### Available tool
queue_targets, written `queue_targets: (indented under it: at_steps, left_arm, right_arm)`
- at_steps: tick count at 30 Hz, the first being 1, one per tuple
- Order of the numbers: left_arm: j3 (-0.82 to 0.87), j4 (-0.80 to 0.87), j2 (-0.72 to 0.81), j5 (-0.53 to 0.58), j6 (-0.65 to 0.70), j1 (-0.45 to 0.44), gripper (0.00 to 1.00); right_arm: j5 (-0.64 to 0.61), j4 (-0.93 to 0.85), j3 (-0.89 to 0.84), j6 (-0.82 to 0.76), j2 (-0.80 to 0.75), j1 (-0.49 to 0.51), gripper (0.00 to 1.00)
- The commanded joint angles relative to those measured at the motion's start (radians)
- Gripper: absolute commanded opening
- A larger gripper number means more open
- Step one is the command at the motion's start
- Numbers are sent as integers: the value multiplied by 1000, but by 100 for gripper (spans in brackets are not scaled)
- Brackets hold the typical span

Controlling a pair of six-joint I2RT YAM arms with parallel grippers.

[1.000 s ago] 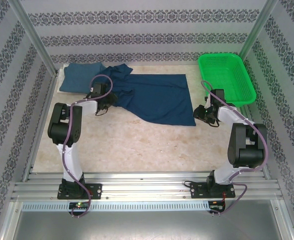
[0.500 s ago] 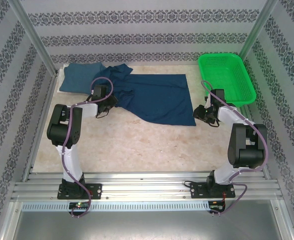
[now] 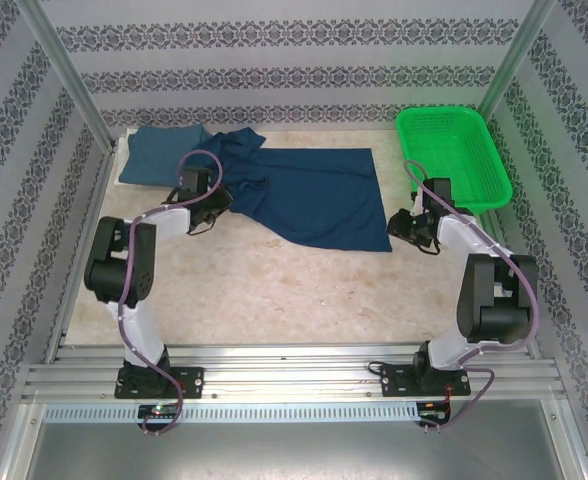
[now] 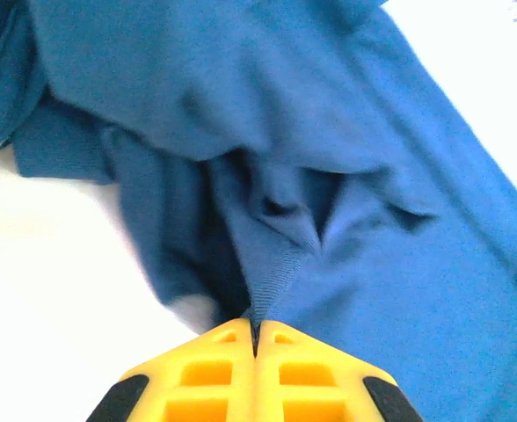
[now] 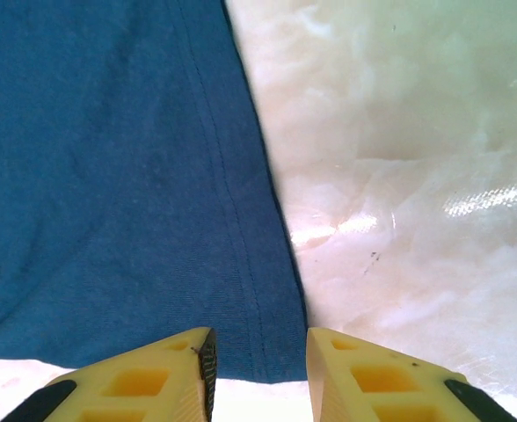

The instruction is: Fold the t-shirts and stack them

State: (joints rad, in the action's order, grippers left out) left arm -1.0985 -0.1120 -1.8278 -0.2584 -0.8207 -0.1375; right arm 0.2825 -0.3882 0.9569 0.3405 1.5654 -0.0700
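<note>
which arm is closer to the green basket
Right. The right arm sits close by the green basket, at its near left corner; the left arm is far to its left, across the navy shirt.

Basket [image 3: 452, 155] right of shirt [image 3: 314, 195], seemingly apart

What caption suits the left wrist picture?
Left arm's yellow jaws shut on a pinched fold of the dark blue cloth t-shirt.
</note>
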Motion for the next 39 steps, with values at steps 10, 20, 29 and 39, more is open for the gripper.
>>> queue_targets:
  at_steps: [10, 20, 29, 39]
  left_arm:
    - [267, -26, 442, -59, -161, -147, 0]
    - [446, 18, 498, 19, -168, -353, 3]
    - [428, -58, 392, -76, -99, -350, 88]
    - [363, 424, 629, 84, 103, -173, 95]
  right_arm:
    - [47, 7, -33, -8, -39, -5, 33]
    - [51, 2, -37, 11, -66, -4, 35]
    - [31, -29, -5, 8, -75, 15, 35]
    - [24, -34, -31, 0, -77, 19, 36]
